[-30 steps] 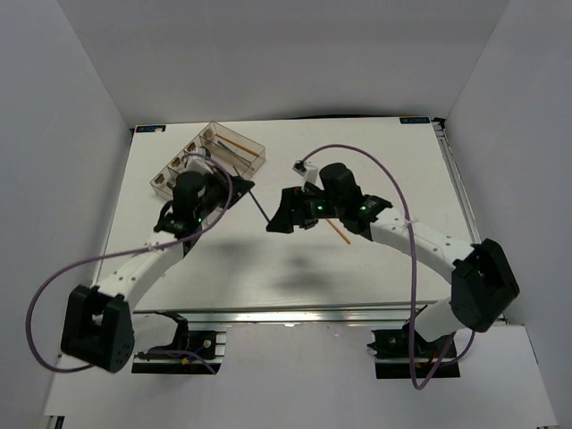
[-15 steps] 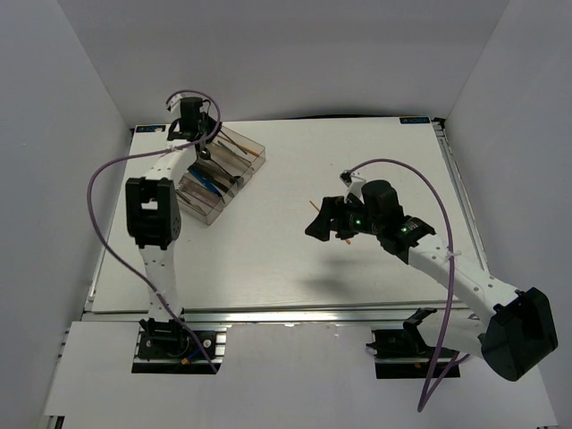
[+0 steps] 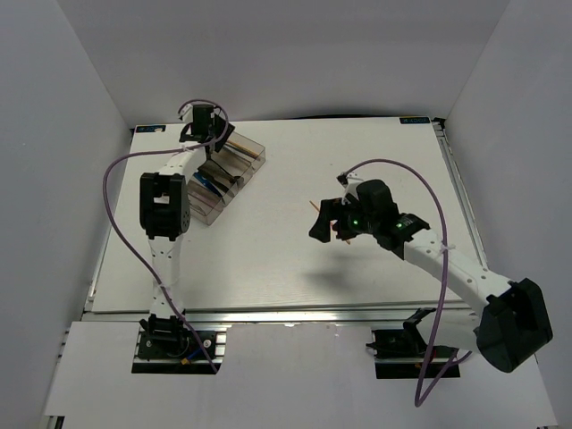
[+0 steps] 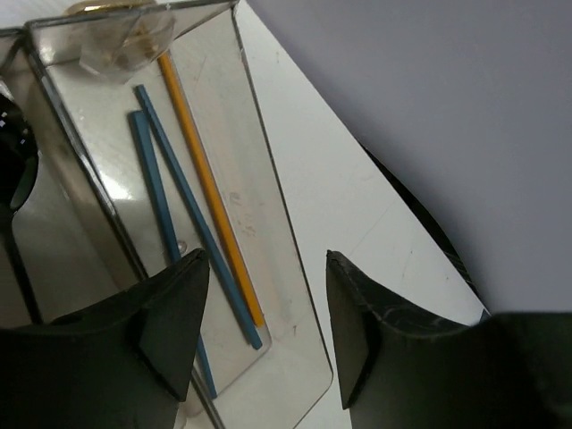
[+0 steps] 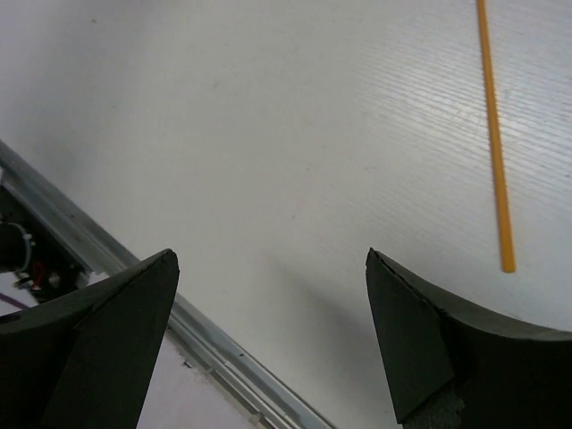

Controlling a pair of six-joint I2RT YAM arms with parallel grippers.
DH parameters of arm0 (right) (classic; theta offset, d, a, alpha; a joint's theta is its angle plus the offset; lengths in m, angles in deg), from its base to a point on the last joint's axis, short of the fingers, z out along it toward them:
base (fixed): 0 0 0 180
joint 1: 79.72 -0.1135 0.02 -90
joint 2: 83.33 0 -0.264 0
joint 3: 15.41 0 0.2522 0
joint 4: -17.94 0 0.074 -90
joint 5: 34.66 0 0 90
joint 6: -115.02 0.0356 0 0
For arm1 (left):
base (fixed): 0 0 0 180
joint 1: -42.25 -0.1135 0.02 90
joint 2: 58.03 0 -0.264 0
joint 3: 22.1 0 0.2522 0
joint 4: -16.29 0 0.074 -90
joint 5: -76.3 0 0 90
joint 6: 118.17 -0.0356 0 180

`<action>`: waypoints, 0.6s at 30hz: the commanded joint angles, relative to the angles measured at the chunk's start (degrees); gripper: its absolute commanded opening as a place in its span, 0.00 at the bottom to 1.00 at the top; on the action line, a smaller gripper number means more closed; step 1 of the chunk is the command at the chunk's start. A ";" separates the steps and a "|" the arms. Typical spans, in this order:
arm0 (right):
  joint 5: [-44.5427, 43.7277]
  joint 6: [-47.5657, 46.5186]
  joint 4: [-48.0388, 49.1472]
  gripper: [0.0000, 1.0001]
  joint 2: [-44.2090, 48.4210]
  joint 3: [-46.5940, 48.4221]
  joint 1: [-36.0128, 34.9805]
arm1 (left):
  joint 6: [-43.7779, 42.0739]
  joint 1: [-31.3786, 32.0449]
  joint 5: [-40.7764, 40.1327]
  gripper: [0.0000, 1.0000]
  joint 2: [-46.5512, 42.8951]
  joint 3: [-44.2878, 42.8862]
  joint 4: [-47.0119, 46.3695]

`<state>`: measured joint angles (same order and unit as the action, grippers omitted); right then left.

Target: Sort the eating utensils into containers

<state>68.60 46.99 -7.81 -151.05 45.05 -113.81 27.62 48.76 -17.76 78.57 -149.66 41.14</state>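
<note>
Utensils hard to read from top view: your left arm [image 3: 165,204] covers part of tray [image 3: 234,179], contents just blur. Left wrist helps: orange chopstick [image 4: 210,188] and two blue chopsticks [image 4: 191,201] lie in end compartment, black spoon [image 4: 11,170] cut off next door. Left gripper [image 4: 266,259] spread wide, empty, over tray's outer wall; grey wall [image 4: 429,89] close beyond. Loose chopstick [image 5: 494,134] lies on table [image 5: 268,107], off to side of right gripper [image 5: 270,255], which gapes too, holding nothing. Metal rail [image 5: 80,246] marks table edge nearby.
</note>
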 commanded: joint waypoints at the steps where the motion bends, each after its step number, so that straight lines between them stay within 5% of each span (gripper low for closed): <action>1: -5.33 -4.65 -2.94 0.89 -3.37 4.89 0.51 | -0.07 0.09 0.10 0.65 -8.88 3.22 -1.25; 7: -13.25 -12.65 -9.18 0.89 -16.46 13.67 1.57 | -5.07 0.09 -0.08 0.74 -21.24 7.88 1.56; 9: -17.99 -14.93 -11.91 0.89 -22.08 16.91 2.35 | -8.83 0.09 -0.08 0.98 -28.18 9.90 3.57; 14: -19.58 -17.76 -16.48 0.84 -31.94 21.50 4.20 | -17.02 0.09 1.67 0.98 -44.46 24.03 6.48; 18: -18.62 -18.02 -18.68 0.66 -34.23 22.21 4.38 | -23.17 0.09 3.61 0.98 -57.56 36.87 7.62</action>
<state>50.78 30.89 -22.78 -185.80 64.85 -109.48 11.38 48.76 -16.36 27.03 -120.37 44.57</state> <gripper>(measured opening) 0.681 0.981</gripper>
